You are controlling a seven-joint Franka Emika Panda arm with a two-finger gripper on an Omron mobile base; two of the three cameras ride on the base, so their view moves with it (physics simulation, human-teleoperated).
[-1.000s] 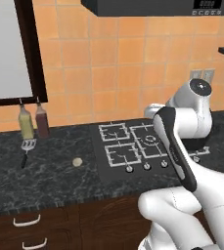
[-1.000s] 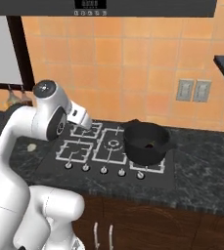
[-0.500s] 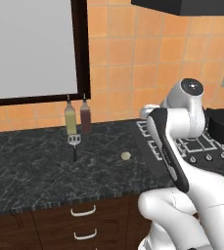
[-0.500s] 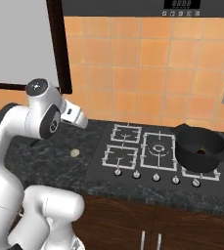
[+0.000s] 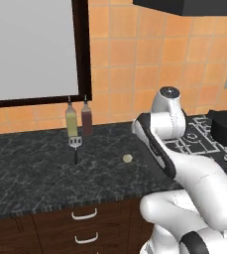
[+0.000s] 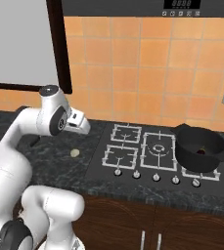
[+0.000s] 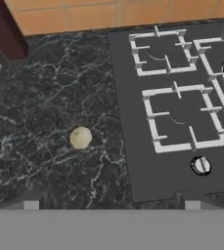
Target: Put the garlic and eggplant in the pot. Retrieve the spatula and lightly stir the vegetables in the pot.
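Garlic, a small pale cream roundish lump (image 5: 128, 158), sits alone on the dark marbled stone counter (image 5: 30, 168) in the left base view, right of the slim spatula with its silver slotted head and thin black handle (image 5: 75, 148), which lies in front of two tall bottles (image 5: 79, 117). The white arm rises just right of the lump.

From the right base view, the garlic (image 6: 75, 153) lies near the left edge of the black gas hob (image 6: 152, 156), below and slightly ahead of the arm's wrist. The round black low-sided pot (image 6: 200, 147) stands on the hob's far right burner, well apart, with something small and dark inside.

Through the hand view, the garlic (image 7: 80, 137) is ahead and left of centre, so I judge the hand must shift that way and descend. The grey fingertips (image 7: 31, 201) stand far apart, holding nothing.
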